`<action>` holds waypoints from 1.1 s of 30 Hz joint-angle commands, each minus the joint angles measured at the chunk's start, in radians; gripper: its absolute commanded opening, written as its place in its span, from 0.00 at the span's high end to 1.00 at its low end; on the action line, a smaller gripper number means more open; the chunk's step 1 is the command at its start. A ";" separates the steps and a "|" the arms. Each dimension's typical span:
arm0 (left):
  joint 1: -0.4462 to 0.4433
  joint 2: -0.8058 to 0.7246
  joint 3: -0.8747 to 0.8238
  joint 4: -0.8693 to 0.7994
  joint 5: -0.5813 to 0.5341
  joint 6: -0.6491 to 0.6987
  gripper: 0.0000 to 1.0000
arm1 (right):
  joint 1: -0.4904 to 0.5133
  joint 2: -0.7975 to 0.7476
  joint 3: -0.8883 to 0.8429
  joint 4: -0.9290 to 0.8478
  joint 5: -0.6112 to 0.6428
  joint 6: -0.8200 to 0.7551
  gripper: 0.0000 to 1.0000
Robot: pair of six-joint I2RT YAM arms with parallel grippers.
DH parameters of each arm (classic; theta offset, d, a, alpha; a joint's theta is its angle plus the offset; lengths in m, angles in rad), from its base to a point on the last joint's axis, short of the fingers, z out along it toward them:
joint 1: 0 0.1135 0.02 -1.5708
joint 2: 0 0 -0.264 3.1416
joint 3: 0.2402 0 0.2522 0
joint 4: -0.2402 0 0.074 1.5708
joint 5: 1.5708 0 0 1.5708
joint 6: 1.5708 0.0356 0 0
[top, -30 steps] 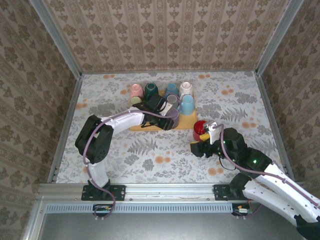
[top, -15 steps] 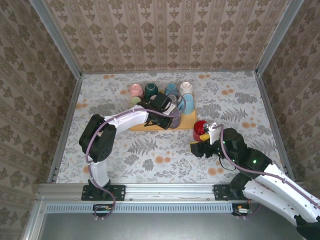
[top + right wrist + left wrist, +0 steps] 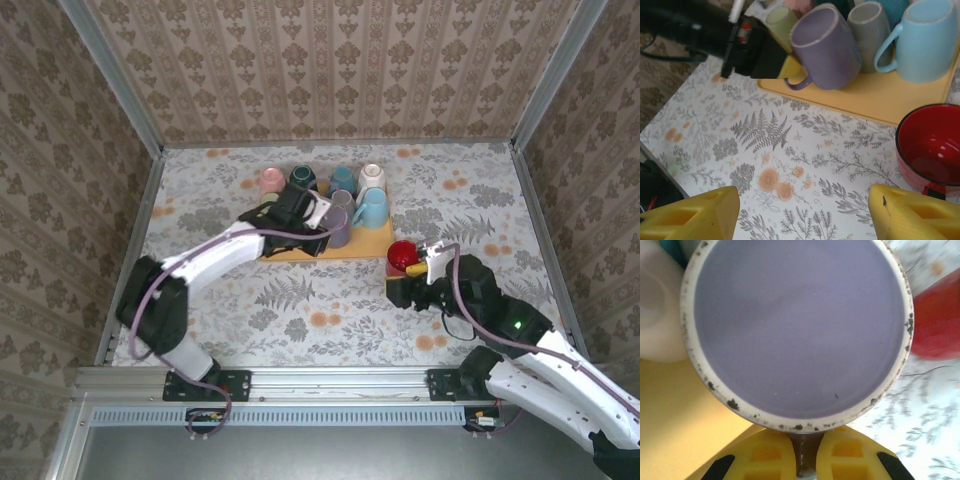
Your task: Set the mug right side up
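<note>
Mug [image 3: 800, 330] has its handle pinched between the shut fingers of the left claw [image 3: 807, 460], so it sits straight ahead of that claw and touching it, flat base toward the wrist. Seen from the right wrist it leans at the near edge of the tray [image 3: 875, 100], base uppermost, mouth slanting down, long axis tipped off upright; whether it clears the tray I cannot tell. The left arm is the nearer, and righting it likely means rolling that wrist, while the right claw [image 3: 802, 215], fingers apart and empty, sits near the red cup [image 3: 930, 145].

Yellow tray [image 3: 865, 97] on floral tablecloth [image 3: 805, 150] — light blue mug [image 3: 927, 42] inverted on it
</note>
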 commanded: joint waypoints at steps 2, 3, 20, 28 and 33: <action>0.043 -0.189 -0.138 0.420 0.214 -0.181 0.98 | -0.001 0.034 0.077 -0.008 0.011 0.023 0.31; 0.055 -0.217 -0.192 0.557 0.254 -0.269 0.98 | -0.003 0.043 0.082 0.025 -0.024 0.034 0.31; -0.026 -0.202 -0.389 1.662 0.147 -0.851 1.00 | -0.108 0.286 -0.017 1.032 -0.215 0.660 0.29; -0.050 -0.274 -0.411 1.660 0.073 -0.876 1.00 | -0.166 0.435 -0.011 1.302 -0.256 0.734 0.30; -0.059 -0.284 -0.395 1.660 0.114 -0.903 1.00 | -0.185 0.534 0.031 1.392 -0.418 0.774 0.34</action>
